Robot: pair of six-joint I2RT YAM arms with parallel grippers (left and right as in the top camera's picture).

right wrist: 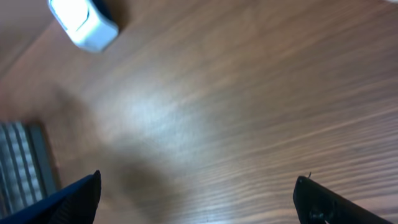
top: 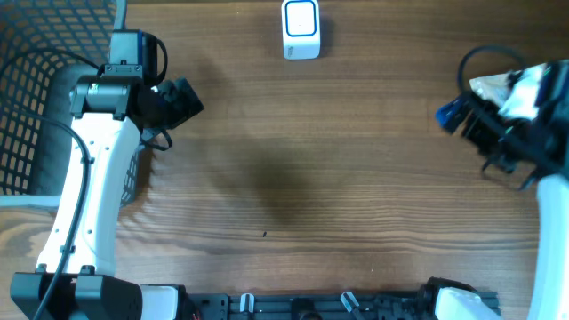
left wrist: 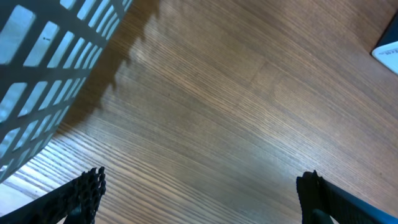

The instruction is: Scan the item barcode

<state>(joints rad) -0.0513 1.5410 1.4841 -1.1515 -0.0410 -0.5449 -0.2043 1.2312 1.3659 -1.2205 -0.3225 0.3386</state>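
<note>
The right pincer [right wrist: 198,194] gaped wide and empty at the worktop's [top: 311,178] right edge, close by the crinkled white pack [top: 523,89]. The left pincer [left wrist: 199,186], equally wide, hung beside the basket [top: 36,80]. Doing this well probably meant gripping the pack firmly, barcode facing the far-edge scanner [top: 300,29].

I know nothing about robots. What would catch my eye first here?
A small white scanner sits alone at the far edge of the wooden table. A black mesh basket fills the far left corner beside the white left arm, and a pale crinkled packet shows at the right edge.
</note>
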